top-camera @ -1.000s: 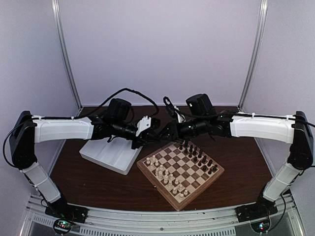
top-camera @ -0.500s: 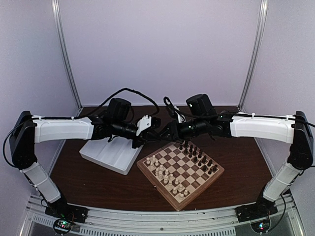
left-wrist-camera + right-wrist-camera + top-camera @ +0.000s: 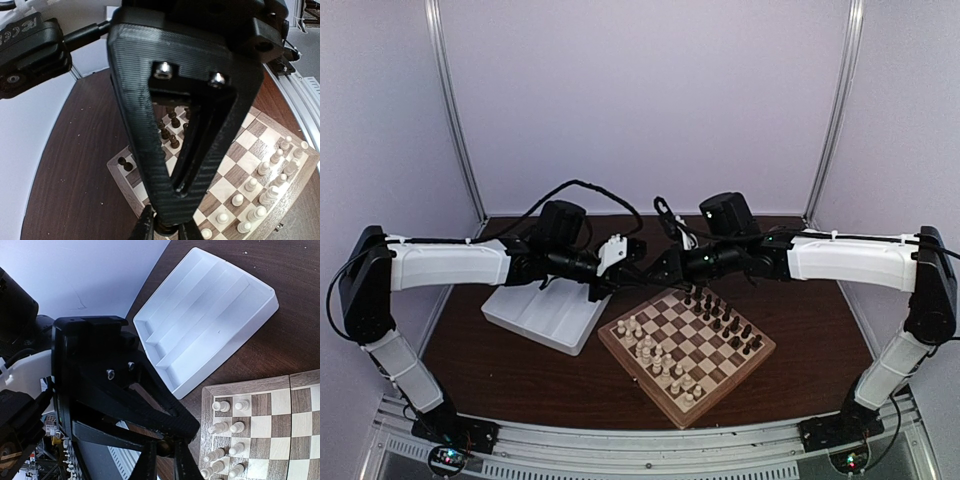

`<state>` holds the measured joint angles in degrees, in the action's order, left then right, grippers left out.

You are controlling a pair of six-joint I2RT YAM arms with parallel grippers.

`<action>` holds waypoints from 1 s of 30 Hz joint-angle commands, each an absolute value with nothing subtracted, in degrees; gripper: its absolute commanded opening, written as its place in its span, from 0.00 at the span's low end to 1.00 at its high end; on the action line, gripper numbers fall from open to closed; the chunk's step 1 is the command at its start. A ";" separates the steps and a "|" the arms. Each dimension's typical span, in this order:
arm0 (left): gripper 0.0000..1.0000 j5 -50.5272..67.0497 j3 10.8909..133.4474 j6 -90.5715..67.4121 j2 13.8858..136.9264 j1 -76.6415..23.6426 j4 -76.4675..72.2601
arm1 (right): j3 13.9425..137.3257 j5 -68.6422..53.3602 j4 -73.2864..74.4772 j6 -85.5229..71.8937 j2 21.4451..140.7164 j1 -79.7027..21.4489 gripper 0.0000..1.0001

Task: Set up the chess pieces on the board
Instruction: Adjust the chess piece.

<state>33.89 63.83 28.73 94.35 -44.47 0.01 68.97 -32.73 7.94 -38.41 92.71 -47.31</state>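
Observation:
Above the far-left corner of the board [image 3: 632, 376] my two grippers meet tip to tip. My left gripper [image 3: 167, 230] is shut on a dark chess piece [image 3: 170, 226] at the bottom edge of the left wrist view. My right gripper [image 3: 166, 461] is shut on that same dark piece [image 3: 165, 450], held in the air off the board. In the top view the left gripper [image 3: 634, 261] and right gripper [image 3: 647, 268] hide the piece. Several dark chess pieces [image 3: 725, 325] stand along the board's far-right side.
Cream-white figures [image 3: 655, 355] fill the board's near-left side. A white compartment tray [image 3: 535, 315] lies left of the board on the brown table; it looks empty in the right wrist view [image 3: 210, 315]. Walls close in the table at the back and sides.
My right gripper's jaws have closed onto the dark piece that the left gripper holds. Neither arm has visibly moved.

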 commanded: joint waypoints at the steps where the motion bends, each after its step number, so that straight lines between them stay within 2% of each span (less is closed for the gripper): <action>1: 0.16 35.41 62.92 27.86 93.69 -44.82 -6.77 | 67.59 -31.51 7.73 -38.40 92.00 -47.12 0.00; 9: 0.35 35.72 60.59 27.35 93.44 -44.82 -7.73 | 67.75 -29.76 11.91 -35.39 90.59 -45.35 0.00; 14: 0.58 35.17 57.17 24.43 92.75 -44.73 -13.56 | 68.16 -28.73 15.29 -32.82 89.89 -43.83 0.00; 23: 0.65 31.68 54.17 20.34 89.06 -44.64 -14.16 | 72.42 -28.00 27.85 -23.73 90.46 -37.23 0.00; 30: 0.67 29.85 50.82 17.89 84.29 -44.65 -14.36 | 72.31 -33.50 27.89 -20.70 92.79 -29.74 0.00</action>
<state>31.42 51.77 20.14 87.09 -44.47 -11.97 70.89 -30.02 26.50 -23.90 91.94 -33.12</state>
